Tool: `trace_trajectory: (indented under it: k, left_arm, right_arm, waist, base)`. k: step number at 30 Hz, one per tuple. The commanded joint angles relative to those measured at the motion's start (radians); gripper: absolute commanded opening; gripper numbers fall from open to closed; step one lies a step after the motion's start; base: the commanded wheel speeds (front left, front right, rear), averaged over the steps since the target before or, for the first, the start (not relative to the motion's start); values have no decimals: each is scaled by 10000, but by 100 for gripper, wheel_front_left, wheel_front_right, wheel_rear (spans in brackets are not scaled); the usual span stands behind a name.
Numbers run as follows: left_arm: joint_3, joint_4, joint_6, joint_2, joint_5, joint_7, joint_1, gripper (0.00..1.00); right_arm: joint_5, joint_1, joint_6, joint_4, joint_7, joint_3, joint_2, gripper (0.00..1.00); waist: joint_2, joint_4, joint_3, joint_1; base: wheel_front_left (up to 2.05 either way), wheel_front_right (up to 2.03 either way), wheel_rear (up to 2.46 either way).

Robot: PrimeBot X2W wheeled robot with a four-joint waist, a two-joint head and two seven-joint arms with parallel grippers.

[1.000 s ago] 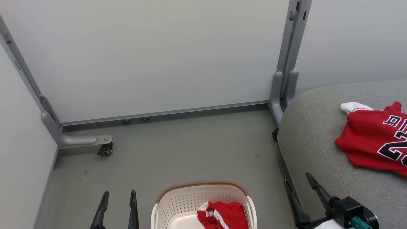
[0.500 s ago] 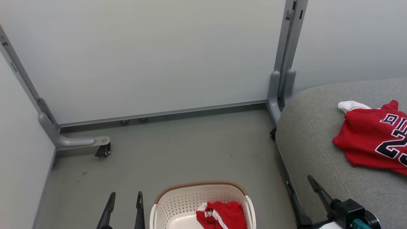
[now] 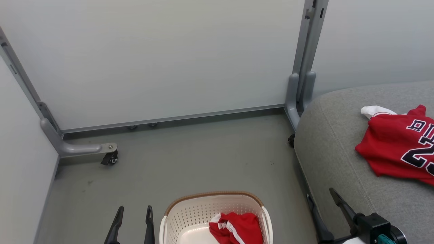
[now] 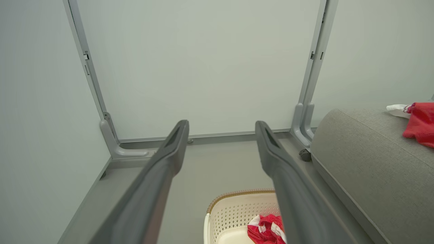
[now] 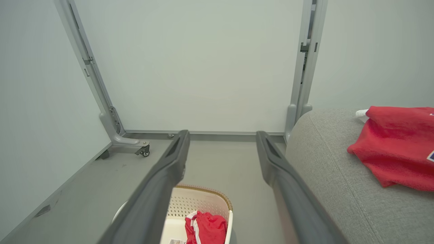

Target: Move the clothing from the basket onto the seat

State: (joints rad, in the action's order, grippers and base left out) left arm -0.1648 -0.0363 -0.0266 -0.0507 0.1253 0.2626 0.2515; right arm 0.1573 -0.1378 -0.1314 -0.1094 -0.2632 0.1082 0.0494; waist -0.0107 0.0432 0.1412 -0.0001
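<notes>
Halfway, we judge: our left claw and right claw hang released, jersey on the seat, right; shorts in the near basket need grasping next.

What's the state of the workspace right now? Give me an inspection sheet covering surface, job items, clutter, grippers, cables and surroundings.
surface: grey floor, a few faint marks.
job's things: cream basket stands on the floor and holds the red shorts; red jersey lies on the grey seat, to the robot's right.
clutter: nothing seen.
grippers: left gripper open and empty, left of the basket; right gripper open and empty, by the seat's near edge.
cables: nothing seen.
surroundings: pale partition panels on grey frames, one foot with a caster.
</notes>
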Motion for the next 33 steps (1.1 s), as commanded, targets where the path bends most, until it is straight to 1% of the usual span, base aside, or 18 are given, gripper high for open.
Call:
trace_trajectory:
  k: [1, 4, 5, 9, 13, 17, 21, 27, 33]
  left_arm:
    - [-9, -15, -13, 3, 41, 34, 118, 100]
    - [-44, -65, 18, 4, 72, 33, 28, 100]
    - [-89, -71, 95, 4, 133, 33, -104, 100]
    - [-157, -89, 81, 4, 232, 34, -395, 100]
    - [-347, -249, 214, 2, 266, 34, -770, 100]
    - [-533, -445, 423, 3, 366, 30, -1472, 100]
    - [-616, -842, 823, 1, 647, 21, -2270, 100]
    - [-859, -1632, 1349, -2, 542, 22, -3738, 100]
    - [-1474, -2849, 1575, -53, 249, 22, -5533, 100]
  right_arm:
    - [-43, -101, 14, -15, -24, -40, 22, 100]
    - [-83, -20, 14, -16, -24, -59, 21, 100]
    - [-116, 37, 14, 21, -24, -34, 21, 100]
    - [-200, 196, 14, 100, -24, -38, 86, 100]
    - [-260, 409, 14, 172, -24, -56, 222, 100]
    - [-311, 894, 14, 331, -24, -128, 414, 100]
    - [-378, 1479, 14, 448, -24, -264, 603, 100]
    - [-475, 2329, 14, 761, -24, -556, 705, 100]
    - [-639, 3056, 14, 1130, -24, -565, 864, 100]
  waist:
    - [107, -11, -98, 1]
    - [107, -28, -274, 1]
    - [107, -38, -448, 1]
    - [107, -62, -947, 1]
    - [107, -132, -1587, 1]
    - [107, -249, -2619, 1]
    - [107, -430, -3644, 1]
    - [107, -598, -5297, 1]
    - [107, -714, -6934, 1]
  base:
    - [0, 0, 0]
    - [0, 0, 0]
    - [0, 0, 0]
    - [0, 0, 0]
    - [0, 0, 0]
    - [0, 0, 0]
    - [0, 0, 0]
    - [0, 0, 0]
    - [0, 0, 0]
